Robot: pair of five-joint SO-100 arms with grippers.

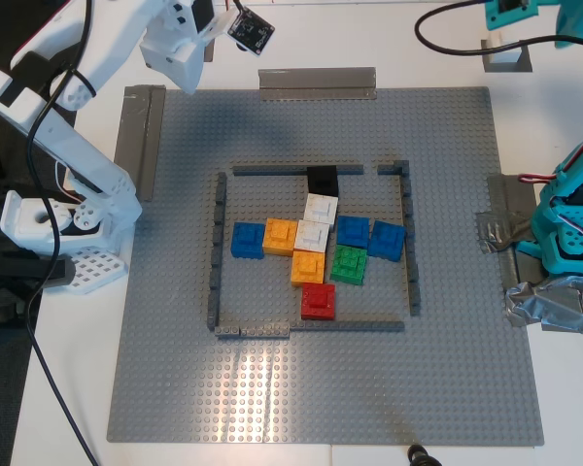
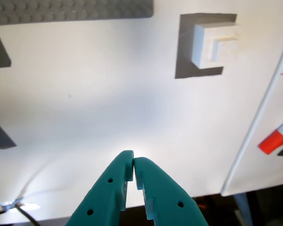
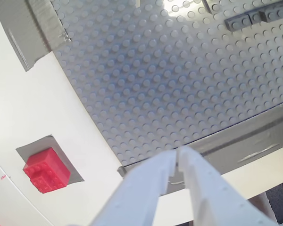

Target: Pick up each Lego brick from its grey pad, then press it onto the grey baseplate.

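Teal jaws of my first gripper [image 2: 133, 165] fill the near edge of its wrist view, clenched with nothing between them, hanging over bare white tabletop [image 2: 108, 103]. Beyond them a white Lego brick [image 2: 214, 43] sits on its grey pad [image 2: 184, 52], well apart from the jaws. My second gripper [image 3: 178, 157], white, is likewise clenched and empty, above a tape strip [image 3: 245, 139] at the edge of the grey baseplate [image 3: 155, 80]. A red Lego brick [image 3: 45, 170] rests on the second grey pad [image 3: 35, 149], off to one side. In the exterior view the baseplate's dark outline [image 1: 217, 243] encloses a cluster of coloured bricks [image 1: 316, 252], with a red one [image 1: 318, 301] nearest the view's bottom.
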